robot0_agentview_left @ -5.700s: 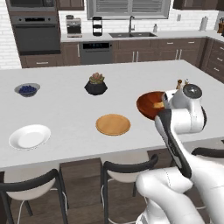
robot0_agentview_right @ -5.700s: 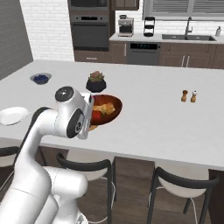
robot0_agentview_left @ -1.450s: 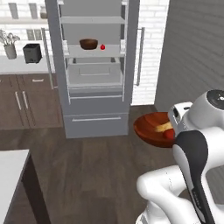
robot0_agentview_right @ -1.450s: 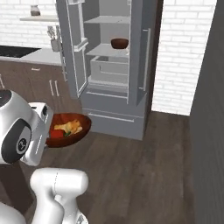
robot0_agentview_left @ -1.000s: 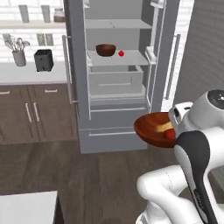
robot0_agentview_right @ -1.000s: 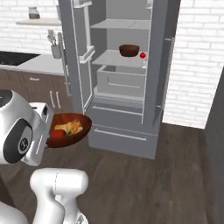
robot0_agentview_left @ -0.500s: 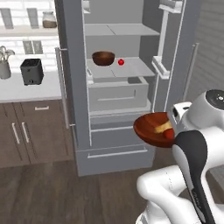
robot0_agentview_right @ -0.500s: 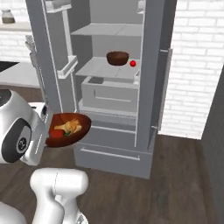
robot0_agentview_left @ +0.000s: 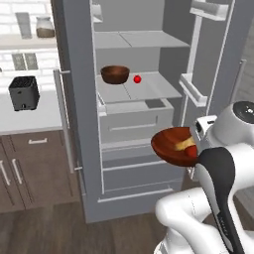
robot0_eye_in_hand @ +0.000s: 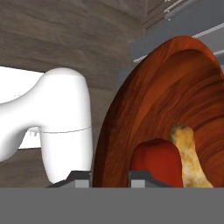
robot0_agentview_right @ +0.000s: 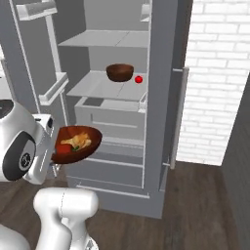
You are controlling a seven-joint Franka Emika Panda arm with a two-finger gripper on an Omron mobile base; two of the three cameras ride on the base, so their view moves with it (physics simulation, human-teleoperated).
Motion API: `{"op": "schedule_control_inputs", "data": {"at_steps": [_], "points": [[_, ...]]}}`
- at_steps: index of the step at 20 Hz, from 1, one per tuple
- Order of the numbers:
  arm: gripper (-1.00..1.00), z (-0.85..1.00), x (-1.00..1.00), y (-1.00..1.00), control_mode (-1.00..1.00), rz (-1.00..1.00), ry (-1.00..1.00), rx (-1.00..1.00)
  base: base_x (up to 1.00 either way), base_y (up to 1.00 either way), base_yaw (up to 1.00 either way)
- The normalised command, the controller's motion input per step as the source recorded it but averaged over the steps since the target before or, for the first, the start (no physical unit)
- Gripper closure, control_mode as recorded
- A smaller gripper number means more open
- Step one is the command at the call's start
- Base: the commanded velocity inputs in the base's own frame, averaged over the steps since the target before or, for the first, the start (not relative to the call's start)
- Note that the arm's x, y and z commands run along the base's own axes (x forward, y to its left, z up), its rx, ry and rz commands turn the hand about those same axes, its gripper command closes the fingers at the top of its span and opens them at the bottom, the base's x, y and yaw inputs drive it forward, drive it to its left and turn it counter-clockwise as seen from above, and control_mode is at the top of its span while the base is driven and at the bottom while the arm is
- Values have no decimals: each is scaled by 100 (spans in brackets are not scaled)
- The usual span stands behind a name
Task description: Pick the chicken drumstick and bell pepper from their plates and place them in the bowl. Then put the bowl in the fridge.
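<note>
holding the bowl (robot0_agentview_left: 173, 145) by its near rim, the gripper (robot0_eye_in_hand: 109, 175) has its two fingertips pinched on either side of the rim wall, one outside and one inside, closed as far as the wood lets them. the bowl rides out in front of the arm at about the height of the fridge's (robot0_agentview_left: 74, 124) drawer front, tipped a little toward the robot. inside it i can see the chicken drumstick (robot0_agentview_right: 78, 140), golden and lumpy, lying beside the bell pepper (robot0_eye_in_hand: 155, 162), the red one sitting closest to the gripped edge. the fridge stands open straight ahead, doors swung wide on both sides. what matters now is that the free shelf space lies forward of the hand and above it: the middle shelf (robot0_agentview_right: 97, 90) already carries a dark brown bowl (robot0_agentview_right: 120, 72) and a small red ball (robot0_agentview_right: 138, 79) toward the back, with bare shelf in front of them. so the load has to go up and then forward, rim-first away from the hand, and i'd guess it needs levelling on the way so nothing slides out. the left door's bins (robot0_agentview_right: 53, 84) sit close to that path from the robot's side.
</note>
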Motion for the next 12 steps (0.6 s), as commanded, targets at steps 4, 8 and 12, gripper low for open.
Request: {"op": "schedule_control_inputs", "data": {"at_steps": [4, 8, 12], "points": [[100, 0, 0, 0, 100, 0, 0, 0, 58, 3, -2], [100, 0, 0, 0, 100, 0, 0, 0, 81, 0, 0], [100, 0, 0, 0, 100, 0, 0, 0, 74, 0, 0]]}}
